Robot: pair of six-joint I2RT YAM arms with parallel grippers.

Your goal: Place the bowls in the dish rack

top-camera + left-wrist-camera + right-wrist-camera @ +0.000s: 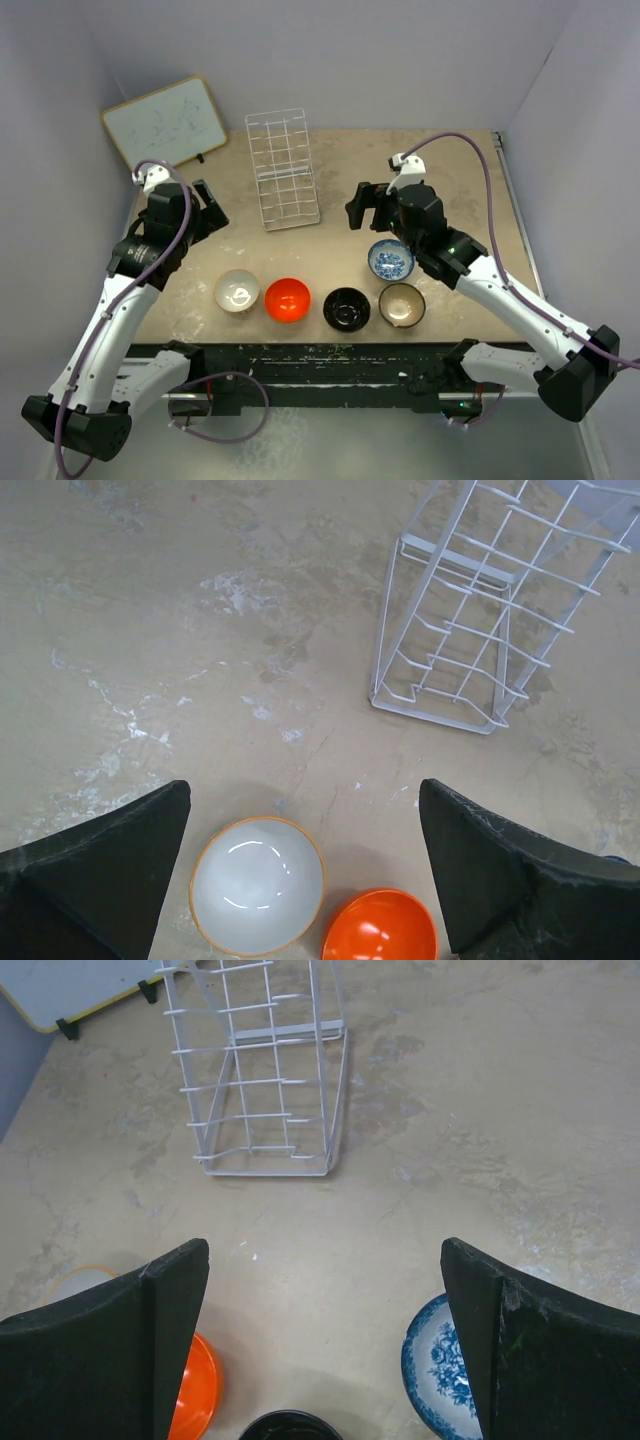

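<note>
Entry: no bowl was loaded yet; the dish rack (283,170) stood empty toward the far side of the surface (450,170), near a small whiteboard (165,125). All five bowls sat upright toward the near edge. The cream-white bowl (237,291), orange-red bowl (287,299), black bowl (347,308) and brown bowl (401,304) formed a row from left to right. The blue-and-white bowl (391,260) sat just behind the brown one; whether the two touched could not be told. The left gripper (305,792) hung above the surface with its jaws wide apart and nothing between them, the cream-white bowl just below and ahead of it in its wrist view. The right gripper (325,1245) was likewise spread wide and empty, with the blue-and-white bowl beside its right finger. Judged step: the first pick, approach phase, neither arm committed to a bowl. The next move would likely call for lowering one gripper over a bowl rim, one finger inside and one outside, then closing. The glossy rims looked prone to slipping. Carrying a bowl to the rack would then need tilting it on edge to fit between the thin rods.
</note>
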